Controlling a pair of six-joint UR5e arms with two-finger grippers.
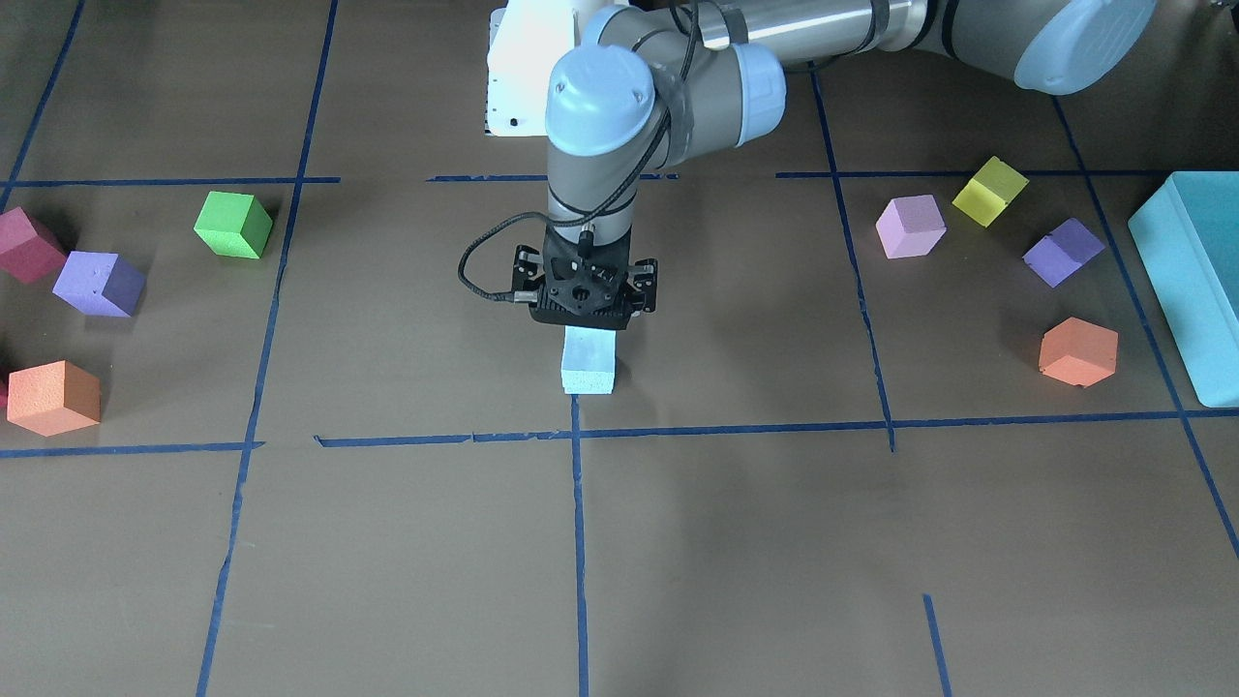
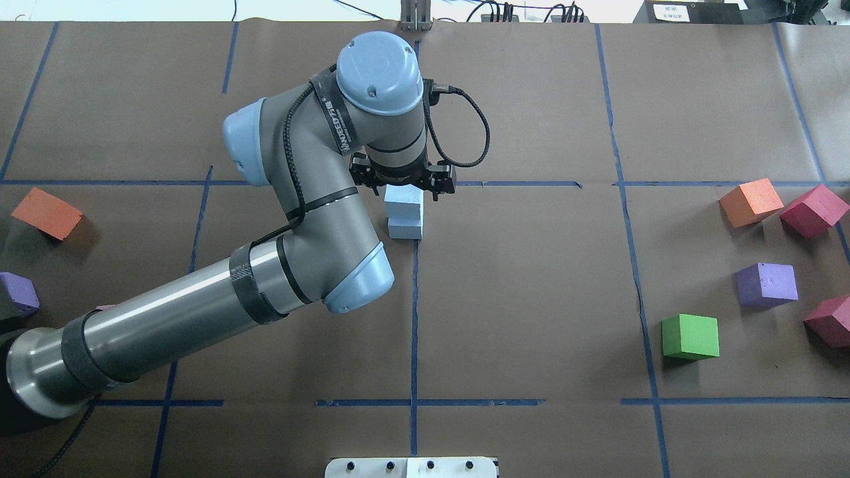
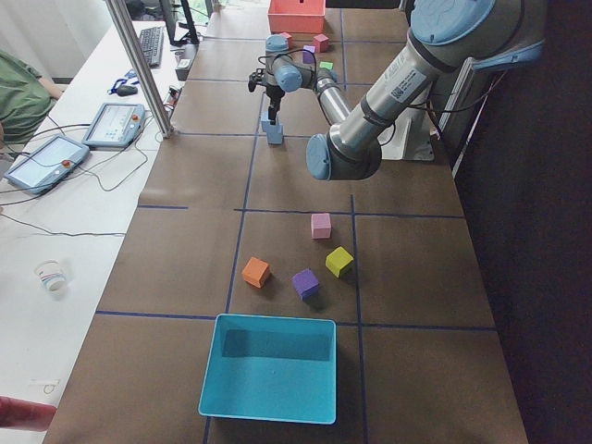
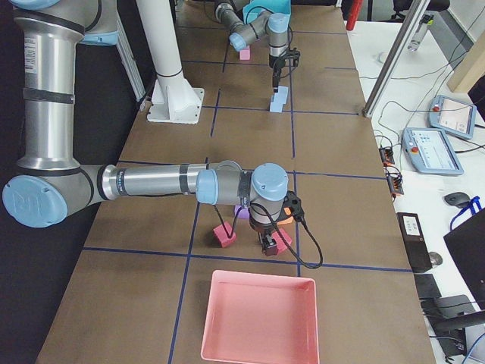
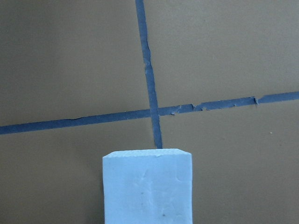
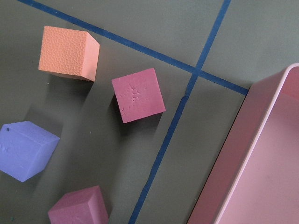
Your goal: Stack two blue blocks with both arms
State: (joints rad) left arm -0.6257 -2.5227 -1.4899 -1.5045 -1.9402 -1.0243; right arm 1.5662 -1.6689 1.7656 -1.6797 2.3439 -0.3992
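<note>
Two pale blue blocks stand as a slightly offset stack at the table's middle. The upper block (image 2: pixel 404 202) sits on the lower block (image 2: pixel 405 231), and the stack also shows in the front view (image 1: pixel 589 363). My left gripper (image 2: pixel 404 189) points straight down onto the upper block and is open. The gripper holds its fingers wide apart. The left wrist view shows that block (image 5: pixel 147 186) close at the bottom. My right gripper (image 4: pixel 269 244) hovers low over crimson cubes near the pink tray (image 4: pixel 258 318). I cannot tell whether it is open or shut.
A teal box (image 1: pixel 1186 281) lies at the table end on my left, with pink (image 1: pixel 910 226), yellow (image 1: pixel 989 191), purple (image 1: pixel 1063 252) and orange (image 1: pixel 1077 351) cubes near it. On my right lie green (image 2: pixel 690 336), purple (image 2: pixel 765 284), orange (image 2: pixel 750 202) and crimson (image 2: pixel 813 210) cubes.
</note>
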